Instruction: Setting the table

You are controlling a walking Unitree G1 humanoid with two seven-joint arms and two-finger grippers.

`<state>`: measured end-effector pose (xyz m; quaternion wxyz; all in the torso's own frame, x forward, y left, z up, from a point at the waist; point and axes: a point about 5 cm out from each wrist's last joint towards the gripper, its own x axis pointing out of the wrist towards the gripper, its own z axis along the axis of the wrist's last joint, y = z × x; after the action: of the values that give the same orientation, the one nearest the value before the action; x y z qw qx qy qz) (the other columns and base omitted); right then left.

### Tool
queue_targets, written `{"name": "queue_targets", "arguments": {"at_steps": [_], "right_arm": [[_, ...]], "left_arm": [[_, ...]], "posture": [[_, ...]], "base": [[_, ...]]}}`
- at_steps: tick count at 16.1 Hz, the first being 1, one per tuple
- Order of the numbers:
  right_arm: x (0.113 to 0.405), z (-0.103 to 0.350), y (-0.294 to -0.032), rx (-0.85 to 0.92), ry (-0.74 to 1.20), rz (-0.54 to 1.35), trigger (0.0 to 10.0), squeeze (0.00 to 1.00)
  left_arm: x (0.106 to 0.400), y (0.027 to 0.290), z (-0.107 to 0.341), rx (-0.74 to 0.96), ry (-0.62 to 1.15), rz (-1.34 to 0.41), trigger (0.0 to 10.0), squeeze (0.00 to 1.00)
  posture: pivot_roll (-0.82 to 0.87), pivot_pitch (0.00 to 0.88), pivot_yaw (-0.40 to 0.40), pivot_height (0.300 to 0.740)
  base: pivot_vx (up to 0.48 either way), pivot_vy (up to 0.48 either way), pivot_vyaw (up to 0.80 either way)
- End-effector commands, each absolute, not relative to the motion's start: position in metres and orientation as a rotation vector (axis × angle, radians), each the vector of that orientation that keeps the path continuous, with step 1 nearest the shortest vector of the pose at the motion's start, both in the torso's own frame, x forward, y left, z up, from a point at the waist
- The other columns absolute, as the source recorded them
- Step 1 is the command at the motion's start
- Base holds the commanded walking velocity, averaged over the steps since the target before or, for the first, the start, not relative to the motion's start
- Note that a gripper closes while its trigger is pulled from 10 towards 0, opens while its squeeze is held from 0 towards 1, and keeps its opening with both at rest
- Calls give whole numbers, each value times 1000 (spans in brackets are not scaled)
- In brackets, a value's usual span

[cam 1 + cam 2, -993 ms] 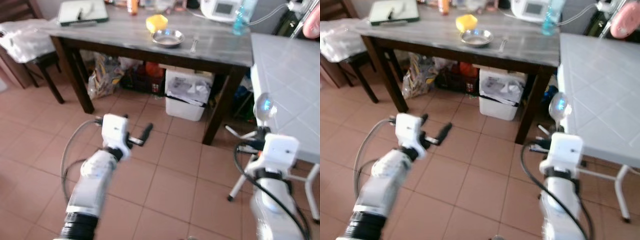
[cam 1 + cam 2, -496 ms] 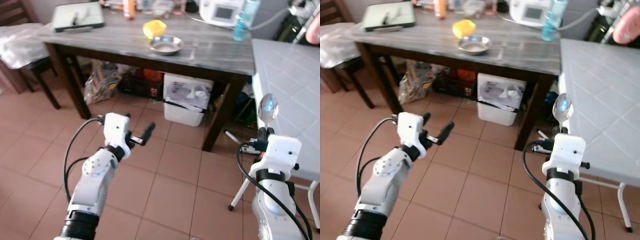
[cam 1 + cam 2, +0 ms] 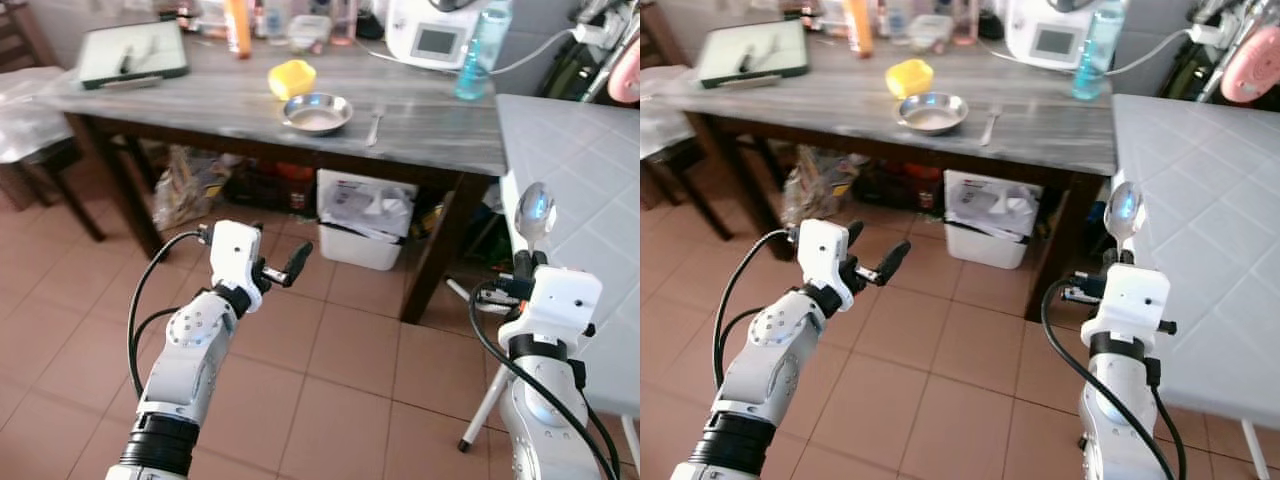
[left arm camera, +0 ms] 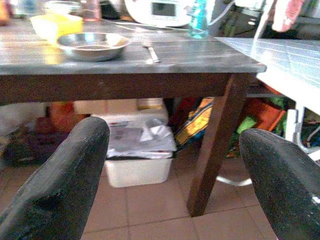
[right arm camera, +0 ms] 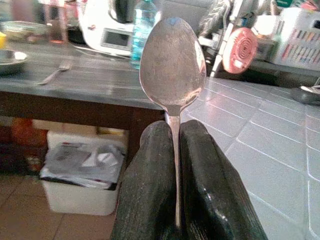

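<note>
The left hand hangs wide apart and empty over the tiled floor, before the dark worktop bearing a steel bowl and fork; the right hand pinches a spoon upright beside the white tiled worktop

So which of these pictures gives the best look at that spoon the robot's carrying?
The right wrist view: the spoon stands upright, close up, pinched in the right gripper. Both eye views show just its small bowl above that arm.
</note>
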<state>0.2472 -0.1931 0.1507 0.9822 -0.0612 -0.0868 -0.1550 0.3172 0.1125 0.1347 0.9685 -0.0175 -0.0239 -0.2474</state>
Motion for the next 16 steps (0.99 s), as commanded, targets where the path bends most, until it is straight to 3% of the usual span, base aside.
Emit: {"name": "queue_targets", "arguments": {"at_steps": [1, 16], "right_arm": [[245, 152, -200, -137, -179, -336, 10000, 0], [245, 148, -202, -128, -168, -329, 10000, 0]], "left_arm": [[316, 105, 133, -33, -40, -526, 10000, 0], [316, 104, 132, -25, -31, -528, 10000, 0]], "posture": [[181, 113, -2, 740], [184, 110, -5, 740]], "base": [[480, 0, 0], [480, 0, 0]]}}
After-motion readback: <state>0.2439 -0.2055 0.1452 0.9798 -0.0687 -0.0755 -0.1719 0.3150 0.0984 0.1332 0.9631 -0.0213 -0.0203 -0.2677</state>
